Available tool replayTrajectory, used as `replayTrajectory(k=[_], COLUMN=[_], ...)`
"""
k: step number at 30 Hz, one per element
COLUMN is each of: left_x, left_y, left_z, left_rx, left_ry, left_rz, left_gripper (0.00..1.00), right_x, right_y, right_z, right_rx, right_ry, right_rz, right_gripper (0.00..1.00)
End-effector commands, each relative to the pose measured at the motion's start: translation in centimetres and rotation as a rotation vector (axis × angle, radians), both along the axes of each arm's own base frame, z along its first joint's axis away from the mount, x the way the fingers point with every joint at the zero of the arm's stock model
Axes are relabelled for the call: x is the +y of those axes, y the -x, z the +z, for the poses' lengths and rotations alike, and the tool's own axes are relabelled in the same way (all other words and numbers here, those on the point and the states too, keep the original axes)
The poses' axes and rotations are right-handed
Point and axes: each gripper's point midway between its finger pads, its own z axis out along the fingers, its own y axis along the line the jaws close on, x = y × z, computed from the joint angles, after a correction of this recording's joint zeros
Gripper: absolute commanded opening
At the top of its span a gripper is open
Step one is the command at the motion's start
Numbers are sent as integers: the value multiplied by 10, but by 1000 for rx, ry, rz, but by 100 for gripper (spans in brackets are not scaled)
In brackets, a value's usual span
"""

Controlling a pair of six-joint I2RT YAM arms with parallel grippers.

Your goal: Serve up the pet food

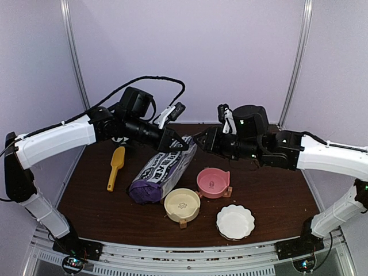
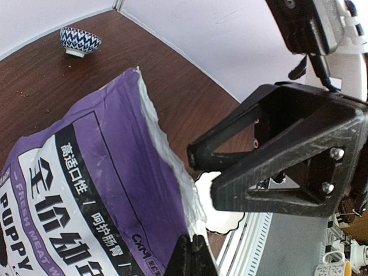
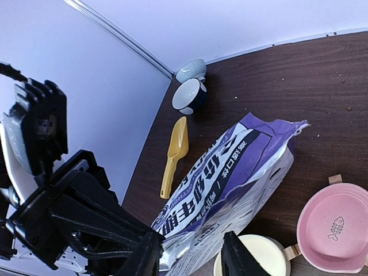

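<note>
My left claw (image 2: 191, 257) is clenched on the top edge of the purple bag (image 1: 164, 172). It pinches the torn rim and holds that end up off the counter (image 1: 270, 195). The bottom end of the bag rests on the counter, closer to my bases.

My right claw (image 3: 191, 248) is released, with its two fingers (image 3: 150, 253) standing apart. It points at the top of the bag, nose to nose with my left claw. The silver rim of the bag sits just in front of the fingertips. I cannot tell if they touch it.

I cannot see the pet food, because the inside of the bag is hidden from me. A few tiny brown bits (image 3: 348, 107) lie on the counter near the back. They are too small for me to tell what they are.

A yellow scoop (image 1: 115, 167) lies flat on the left side of the bag, a little apart from it. A pink bowl (image 1: 213, 182) sits on the right side of the bag. A cream bowl (image 1: 182, 204) sits near the bag's bottom end. A white dish (image 1: 235, 221) with a wavy rim is close to the front edge. A blue and white bowl (image 2: 80, 41) stands far back by the wall.
</note>
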Motion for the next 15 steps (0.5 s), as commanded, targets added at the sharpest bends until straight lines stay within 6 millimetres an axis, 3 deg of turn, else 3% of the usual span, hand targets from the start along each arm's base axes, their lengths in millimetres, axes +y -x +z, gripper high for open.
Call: replayTrajectory(k=[1, 8, 15], left_x=[-7, -7, -8], left_y=[9, 8, 10], left_z=[23, 24, 23], left_rx=[-61, -68, -68], left_ry=[74, 72, 73], left_rz=[-57, -50, -61], left_gripper=[0, 0, 0], right_x=[2, 10, 14], right_y=[-7, -6, -8], right_z=[-12, -27, -37], right_rx=[21, 52, 65], right_ry=[0, 10, 23], right_rz=[-29, -11, -8], right_gripper=[38, 24, 23])
